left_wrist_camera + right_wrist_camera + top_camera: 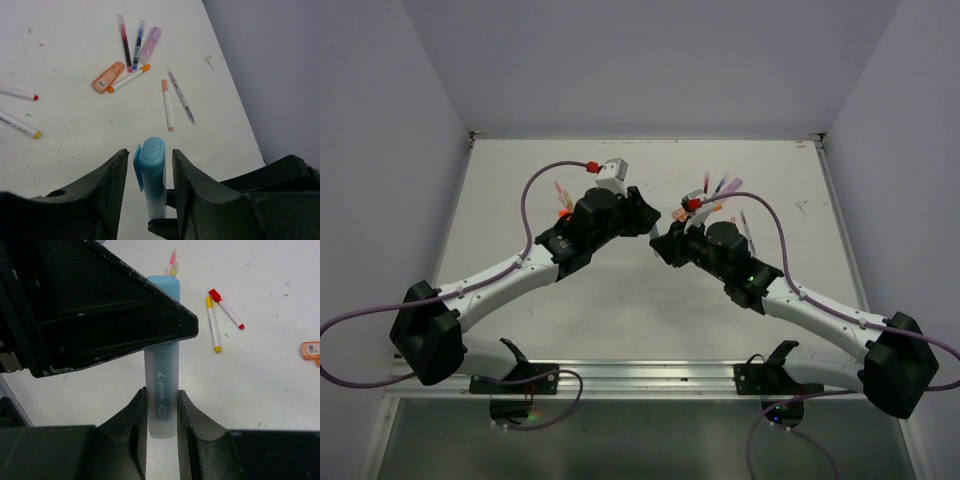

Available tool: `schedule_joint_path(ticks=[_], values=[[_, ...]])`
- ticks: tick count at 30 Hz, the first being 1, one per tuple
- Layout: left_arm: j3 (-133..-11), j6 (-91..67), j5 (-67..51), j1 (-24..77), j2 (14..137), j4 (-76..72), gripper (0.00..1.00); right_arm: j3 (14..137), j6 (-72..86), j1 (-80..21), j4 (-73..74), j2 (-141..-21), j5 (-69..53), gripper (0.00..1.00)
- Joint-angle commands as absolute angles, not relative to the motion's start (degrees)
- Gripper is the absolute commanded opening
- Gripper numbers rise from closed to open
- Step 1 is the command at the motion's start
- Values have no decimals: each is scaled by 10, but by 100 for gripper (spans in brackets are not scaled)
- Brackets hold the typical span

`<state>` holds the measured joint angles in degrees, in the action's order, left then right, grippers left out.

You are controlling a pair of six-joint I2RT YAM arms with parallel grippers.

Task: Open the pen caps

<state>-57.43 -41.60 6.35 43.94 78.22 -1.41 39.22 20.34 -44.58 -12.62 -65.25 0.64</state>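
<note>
Highlighter (161,375), light blue, being clamped by right gripper (161,401); left gripper (149,156) straddling its cap (152,162), narrow gaps showing.

Top cam: high up behind arm bases (425,340), tilted down, far back, whole worktop (620,330) in shot. Left wrist cam: close, peeks over left gripper (150,155) toward worktop's right edge. Right wrist cam: super close over right gripper (162,397), left gripper blocking upper left. Both wrist views share light blue highlighter (151,167), yellow-tipped pen (213,325), red-tipped pen (227,309).
</note>
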Motion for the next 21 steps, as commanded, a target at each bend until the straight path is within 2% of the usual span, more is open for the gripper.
schedule_joint_path(ticks=[1, 3, 4, 5, 7, 8, 10, 11, 13, 14, 17, 21], values=[[-591, -429, 70, 442, 777, -55, 40, 397, 200, -450, -162, -655, 3, 1], [-588, -429, 70, 442, 776, -58, 35, 397, 200, -451, -162, -655, 4, 1], [-587, -429, 69, 442, 774, -60, 25, 396, 200, -450, -162, -655, 3, 1], [-585, -429, 68, 442, 773, -62, 21, 396, 199, -452, -162, -655, 4, 2], [-580, -424, 62, 442, 764, -69, 5, 396, 200, -451, -162, -651, 3, 15], [-577, -415, 56, 442, 760, -73, 0, 396, 198, -451, -161, -650, 3, 33], [-573, -402, 49, 442, 745, -76, 0, 396, 198, -451, -152, -643, -20, 46], [-564, -383, 38, 441, 740, -81, 0, 396, 197, -449, -148, -633, -23, 56], [-554, -361, 24, 439, 715, -86, 0, 399, 188, -449, -128, -621, -32, 66], [-540, -337, 3, 437, 705, -99, 0, 401, 183, -448, -123, -610, -42, 75], [-516, -291, -67, 418, 664, -113, 0, 412, 165, -441, -99, -596, -111, 84], [-486, -263, -163, 384, 610, -135, 0, 444, 147, -432, -76, -594, -238, 88]])
